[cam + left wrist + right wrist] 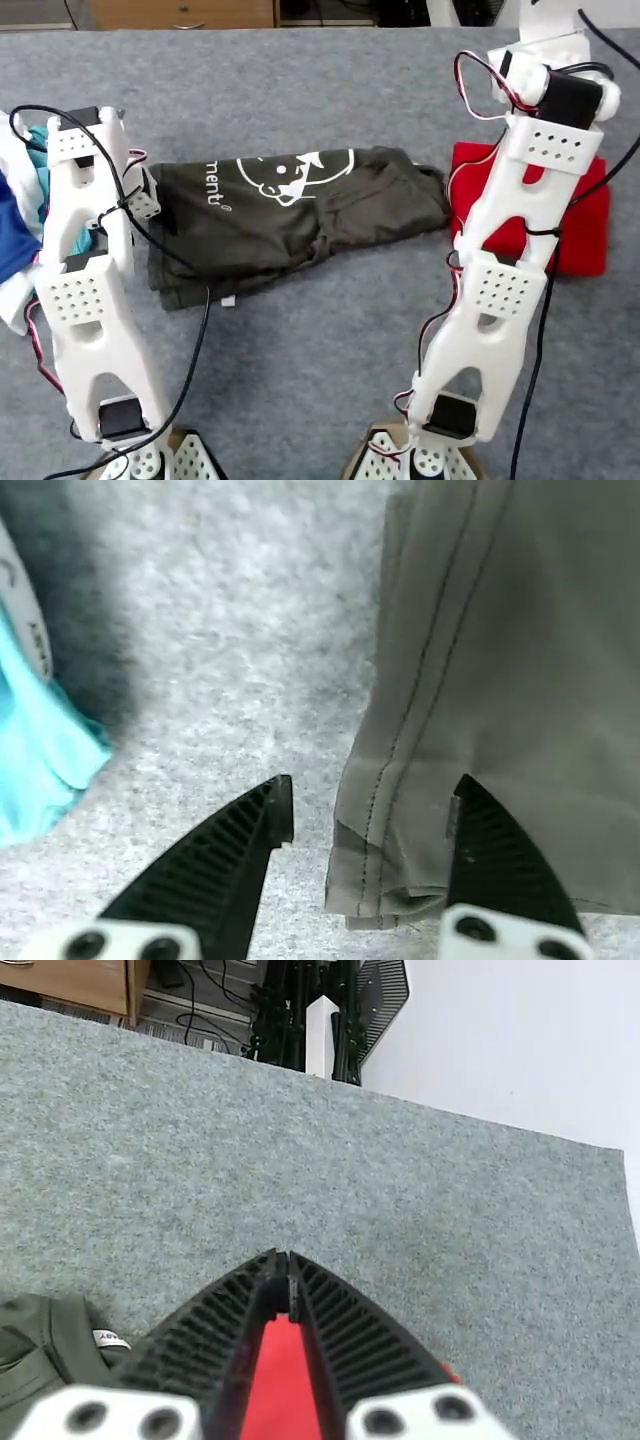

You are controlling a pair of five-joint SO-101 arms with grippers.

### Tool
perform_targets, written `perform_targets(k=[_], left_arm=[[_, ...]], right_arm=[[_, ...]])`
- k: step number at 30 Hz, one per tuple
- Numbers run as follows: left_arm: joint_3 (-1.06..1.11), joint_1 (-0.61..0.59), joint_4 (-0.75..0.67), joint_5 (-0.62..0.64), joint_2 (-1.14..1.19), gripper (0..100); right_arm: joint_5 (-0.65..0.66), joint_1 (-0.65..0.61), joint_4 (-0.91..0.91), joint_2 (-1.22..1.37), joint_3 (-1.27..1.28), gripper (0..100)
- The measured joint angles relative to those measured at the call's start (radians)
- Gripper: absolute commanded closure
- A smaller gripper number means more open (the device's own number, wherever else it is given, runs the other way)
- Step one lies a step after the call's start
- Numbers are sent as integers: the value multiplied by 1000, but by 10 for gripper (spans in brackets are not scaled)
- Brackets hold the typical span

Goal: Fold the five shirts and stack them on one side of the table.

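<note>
A dark olive shirt (290,215) with a white print lies crumpled across the middle of the grey table. My left gripper (375,805) is open at that shirt's left end. The hemmed corner of the olive shirt (480,680) lies between the fingers, with one fingertip (478,825) over the cloth. A folded red shirt (585,230) lies at the right side, under the right arm. My right gripper (281,1260) is shut above the red shirt (275,1380), with nothing between its tips. A pile of white, teal and blue shirts (20,220) sits at the far left.
Grey carpet-like cover (330,80) spreads over the table, bare at the back and front middle. A teal shirt (40,750) lies close beside the left gripper. A wooden drawer unit (70,985) and cables stand beyond the far edge.
</note>
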Motion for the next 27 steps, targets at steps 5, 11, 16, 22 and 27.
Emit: perform_targets(k=[5, 11, 16, 22, 27], left_arm=[[21, 23, -6, 51, 91, 742], [-17, 78, 3, 184, 172, 829], [-48, 112, -3, 195, 183, 930], [-44, 118, -55, 201, 186, 969], [-75, 78, -57, 201, 190, 969]], right_arm=[[0, 0, 0, 0, 0, 994], [0, 0, 0, 0, 0, 994], [0, 0, 0, 0, 0, 994], [0, 0, 0, 0, 0, 994], [0, 0, 0, 0, 0, 994]])
